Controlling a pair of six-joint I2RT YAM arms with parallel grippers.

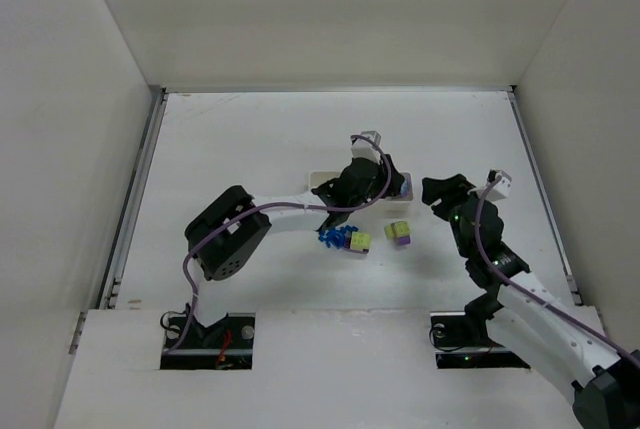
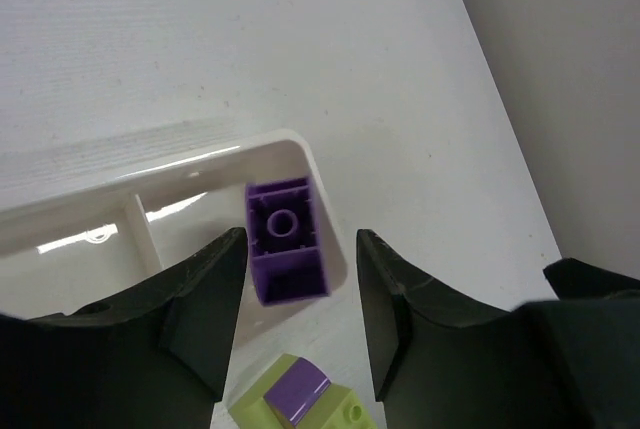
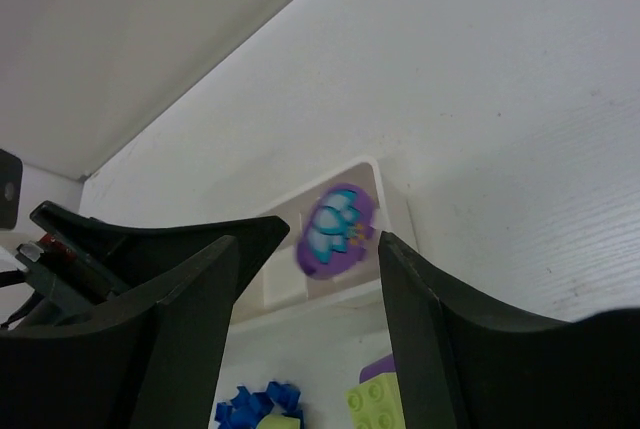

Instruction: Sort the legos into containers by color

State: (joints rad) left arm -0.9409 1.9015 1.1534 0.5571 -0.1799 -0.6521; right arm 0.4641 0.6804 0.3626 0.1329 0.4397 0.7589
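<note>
left end effector (image 2: pixel 298 249) partly open over white tray (image 2: pixel 200 157), gripping nothing. purple brick (image 2: pixel 287 254) lies in the tray's end compartment. right end effector (image 3: pixel 335 241) open, empty. unsorted on worktop (image 1: pixel 250 139): blue pieces (image 1: pixel 333 238), two-tone stack (image 1: pixel 359 241), second two-tone stack (image 1: pixel 398 233). looks early, most left.
</note>
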